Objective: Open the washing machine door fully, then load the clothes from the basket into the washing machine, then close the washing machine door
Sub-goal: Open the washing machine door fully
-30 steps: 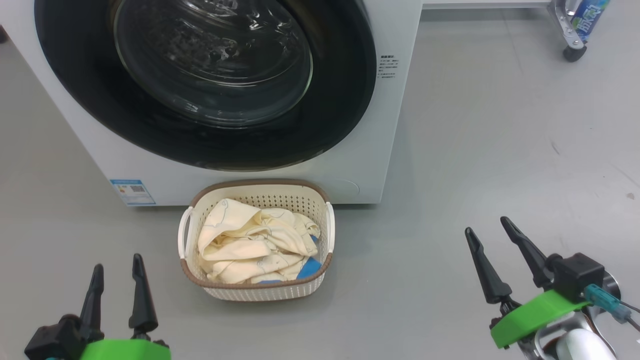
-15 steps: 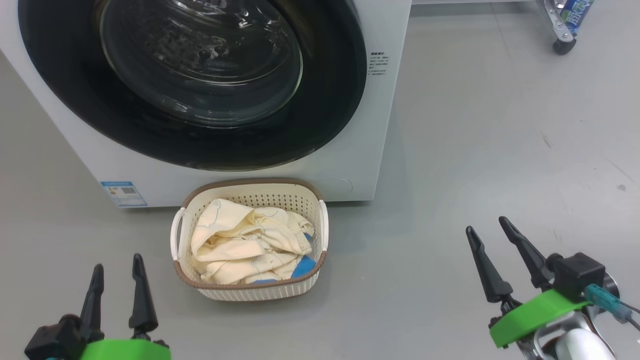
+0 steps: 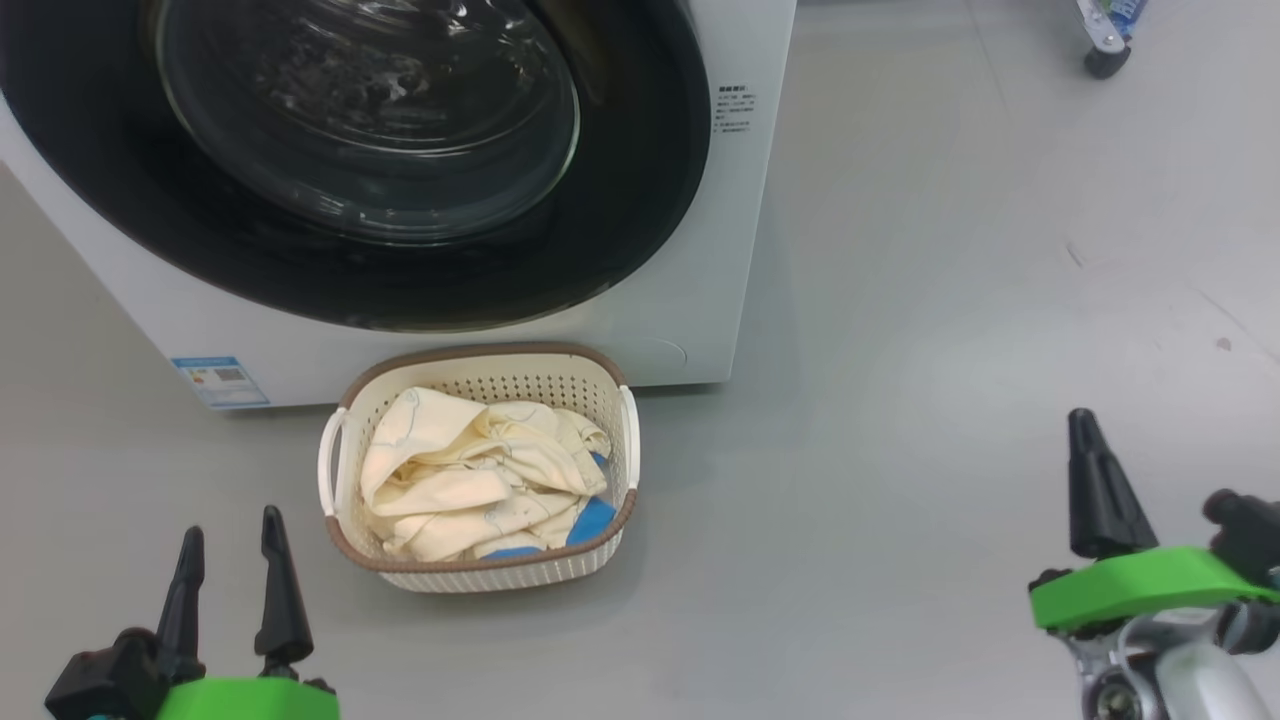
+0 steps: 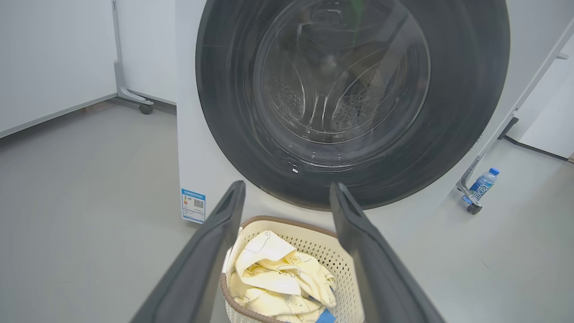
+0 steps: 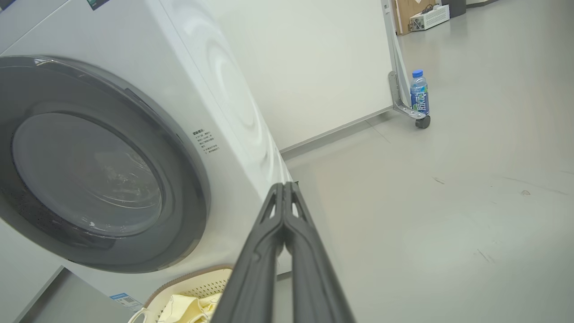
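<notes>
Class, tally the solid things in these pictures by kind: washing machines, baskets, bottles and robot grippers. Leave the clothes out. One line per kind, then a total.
Washing machine: 1
Basket: 1
Water bottle: 1
Grippers: 2 (left gripper, right gripper)
Total: 5

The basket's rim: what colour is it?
Brown, on the cream basket; clearest in the head view.
</notes>
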Robot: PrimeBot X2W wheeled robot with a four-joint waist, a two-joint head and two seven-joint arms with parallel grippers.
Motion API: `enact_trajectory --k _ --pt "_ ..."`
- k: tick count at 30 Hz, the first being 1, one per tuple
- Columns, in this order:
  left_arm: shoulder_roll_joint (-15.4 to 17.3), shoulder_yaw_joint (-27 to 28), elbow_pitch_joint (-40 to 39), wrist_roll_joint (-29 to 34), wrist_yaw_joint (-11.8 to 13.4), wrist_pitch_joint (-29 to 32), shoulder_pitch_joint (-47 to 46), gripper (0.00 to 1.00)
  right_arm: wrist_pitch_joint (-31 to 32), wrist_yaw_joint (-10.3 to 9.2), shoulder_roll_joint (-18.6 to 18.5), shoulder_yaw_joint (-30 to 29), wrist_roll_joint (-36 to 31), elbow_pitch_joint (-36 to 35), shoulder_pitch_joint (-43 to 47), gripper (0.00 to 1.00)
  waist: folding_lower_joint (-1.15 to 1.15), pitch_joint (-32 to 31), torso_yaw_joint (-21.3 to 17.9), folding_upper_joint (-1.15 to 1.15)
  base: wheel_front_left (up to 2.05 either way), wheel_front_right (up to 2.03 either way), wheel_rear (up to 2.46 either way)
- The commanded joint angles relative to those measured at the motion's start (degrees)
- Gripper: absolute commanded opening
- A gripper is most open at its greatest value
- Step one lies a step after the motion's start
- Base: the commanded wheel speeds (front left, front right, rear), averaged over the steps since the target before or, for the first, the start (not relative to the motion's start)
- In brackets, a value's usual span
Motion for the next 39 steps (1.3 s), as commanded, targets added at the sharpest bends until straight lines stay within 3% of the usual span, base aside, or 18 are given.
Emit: enact_trajectory --k 1,9,11,18,21,23,29,39 --pt "0.8 2.2 -2.0 0.2 0.0 -0.6 -2.4 1.00 -0.5 -0.17 -0.4 0.1 3.1 -1.4 -3.3 0.00 0.00 0.8 -0.5 0.00 0.00 0.00 0.00" --pt "0.9 2.2 -2.5 1.1 0.0 -0.6 -2.9 1.00 -0.5 -0.17 0.3 -6.5 28.4 0.9 -5.6 0.00 0.00 3.5 -2.1 0.00 0.00 0.00 0.00" --pt "0.9 2.2 -2.6 1.2 0.0 -0.6 -3.1 1.00 -0.5 -0.17 0.3 -6.9 32.1 1.2 -5.9 0.00 0.00 3.9 -2.3 0.00 0.00 0.00 0.00" --pt "1.2 1.8 -4.0 1.5 0.0 -0.6 -3.9 1.00 -0.4 -0.17 -4.2 -6.5 54.0 1.6 -9.0 0.00 0.00 7.6 -3.1 0.00 0.00 0.00 0.00" --pt "1.4 1.5 -4.7 1.5 0.0 -0.6 -4.1 1.00 2.4 -0.17 -5.8 -7.0 62.6 -0.4 -11.0 0.00 0.00 9.8 -3.1 0.00 0.00 0.00 0.00" --pt "1.7 1.3 -5.4 1.7 0.0 -0.6 -4.5 1.00 7.8 -0.17 -6.5 -9.9 69.5 -2.1 -12.9 0.00 0.00 12.6 -2.9 0.00 0.00 0.00 0.00" --pt "2.9 0.9 -7.0 2.2 0.0 -0.6 -5.7 1.00 19.1 -0.17 -5.2 -19.0 75.4 -2.1 -18.2 0.00 0.00 17.7 -2.0 0.00 0.00 0.00 0.00" --pt "4.4 0.2 -10.0 3.0 0.0 -0.6 -6.8 1.00 35.1 -0.17 -4.0 -25.3 72.8 1.9 -30.8 0.00 0.00 23.8 0.5 0.00 0.00 0.00 0.00"
